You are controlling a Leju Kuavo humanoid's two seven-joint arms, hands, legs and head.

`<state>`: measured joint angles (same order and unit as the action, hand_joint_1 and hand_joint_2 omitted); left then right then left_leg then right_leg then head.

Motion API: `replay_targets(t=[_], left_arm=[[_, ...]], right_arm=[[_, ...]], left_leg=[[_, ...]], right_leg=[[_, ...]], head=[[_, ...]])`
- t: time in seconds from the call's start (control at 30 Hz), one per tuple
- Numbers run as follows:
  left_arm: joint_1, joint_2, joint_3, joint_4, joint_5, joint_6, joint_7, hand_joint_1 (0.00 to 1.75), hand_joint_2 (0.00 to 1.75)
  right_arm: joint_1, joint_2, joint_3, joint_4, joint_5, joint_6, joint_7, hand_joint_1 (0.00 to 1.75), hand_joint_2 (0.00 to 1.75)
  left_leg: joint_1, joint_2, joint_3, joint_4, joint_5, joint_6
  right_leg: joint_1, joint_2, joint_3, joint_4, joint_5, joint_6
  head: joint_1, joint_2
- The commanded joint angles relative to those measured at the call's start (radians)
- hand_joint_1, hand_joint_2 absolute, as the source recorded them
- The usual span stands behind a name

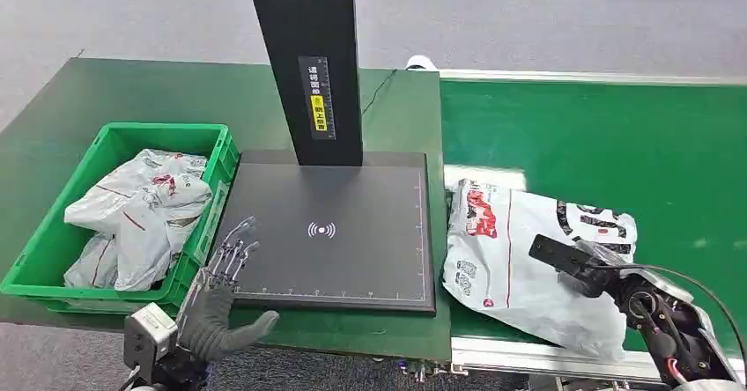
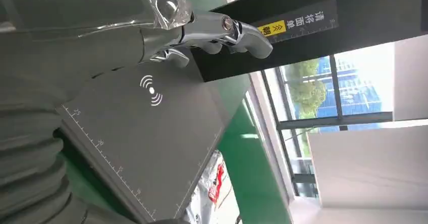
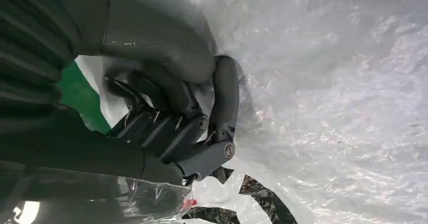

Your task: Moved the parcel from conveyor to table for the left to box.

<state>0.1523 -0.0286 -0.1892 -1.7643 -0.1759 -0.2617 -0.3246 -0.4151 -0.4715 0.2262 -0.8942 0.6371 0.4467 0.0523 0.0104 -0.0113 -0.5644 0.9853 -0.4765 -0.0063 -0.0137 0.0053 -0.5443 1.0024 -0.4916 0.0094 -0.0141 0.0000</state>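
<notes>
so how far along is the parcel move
Early stage. Done: several parcels already lie in the green crate. In hand: the right hand has its fingers curled into the plastic of the white parcel, which lies on the green conveyor beside the table. Left: carrying that parcel onto the black scanner pad, where the left hand hovers with fingers spread, holding nothing, then boxing it.
</notes>
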Motion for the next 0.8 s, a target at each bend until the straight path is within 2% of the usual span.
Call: replay_targets(t=[0.03, 0.17, 0.23, 0.4, 0.63, 0.67, 0.8], left_arm=[[-0.013, 0.003, 0.007, 0.055, 0.003, 0.001, 0.009, 0.0, 1.75], [-0.005, 0.004, 0.009, 0.052, 0.006, 0.005, 0.008, 0.0, 1.75], [0.017, 0.002, 0.013, 0.034, 0.006, 0.016, 0.005, 0.0, 1.75], [0.057, 0.001, 0.015, -0.005, -0.002, 0.03, -0.002, 0.0, 1.75], [0.024, 0.006, 0.007, 0.032, 0.004, 0.033, -0.012, 0.0, 1.75], [0.025, 0.007, 0.008, 0.031, 0.004, 0.035, -0.014, 0.0, 1.75], [0.025, 0.009, 0.009, 0.03, 0.004, 0.035, -0.015, 0.0, 1.75]], right_arm=[[-0.018, 0.009, 0.037, 0.0, 0.004, 0.002, 0.007, 1.75, 1.75], [-0.029, -0.001, 0.047, 0.003, 0.007, -0.018, 0.007, 1.75, 1.75], [-0.05, 0.021, 0.045, -0.003, 0.026, -0.098, 0.0, 0.0, 1.75], [-0.057, 0.076, 0.06, -0.108, 0.218, -0.385, 0.062, 0.0, 1.75], [-0.075, 0.143, 0.108, -0.099, 0.39, -0.455, 0.033, 0.0, 1.75], [-0.088, 0.154, 0.117, -0.088, 0.407, -0.476, 0.022, 0.0, 1.75], [-0.128, 0.182, 0.14, -0.029, 0.39, -0.424, -0.005, 0.0, 1.75]], left_leg=[[0.0, 0.002, 0.001, -0.001, 0.001, 0.0], [0.0, 0.003, 0.001, -0.002, 0.001, 0.0], [0.0, 0.003, 0.001, -0.001, 0.0, 0.0], [0.0, 0.009, 0.001, -0.001, -0.001, 0.0], [0.0, 0.004, 0.001, -0.001, 0.0, 0.0], [0.0, 0.007, 0.001, -0.002, 0.001, 0.0], [0.0, 0.005, 0.001, -0.001, 0.0, 0.0]], right_leg=[[0.0, 0.001, 0.0, -0.001, 0.001, -0.001], [0.0, 0.001, 0.001, -0.002, 0.001, -0.001], [0.0, 0.002, 0.0, 0.0, 0.0, 0.0], [0.0, 0.007, -0.001, -0.001, 0.002, -0.001], [0.0, 0.003, 0.0, 0.0, 0.001, -0.001], [0.0, 0.005, 0.0, -0.001, 0.002, -0.001], [0.0, 0.004, 0.0, 0.0, 0.001, -0.001]], head=[[0.0, 0.0], [0.0, 0.0], [0.0, 0.0], [0.0, 0.0], [0.0, 0.0], [0.0, 0.0], [0.0, 0.0]])
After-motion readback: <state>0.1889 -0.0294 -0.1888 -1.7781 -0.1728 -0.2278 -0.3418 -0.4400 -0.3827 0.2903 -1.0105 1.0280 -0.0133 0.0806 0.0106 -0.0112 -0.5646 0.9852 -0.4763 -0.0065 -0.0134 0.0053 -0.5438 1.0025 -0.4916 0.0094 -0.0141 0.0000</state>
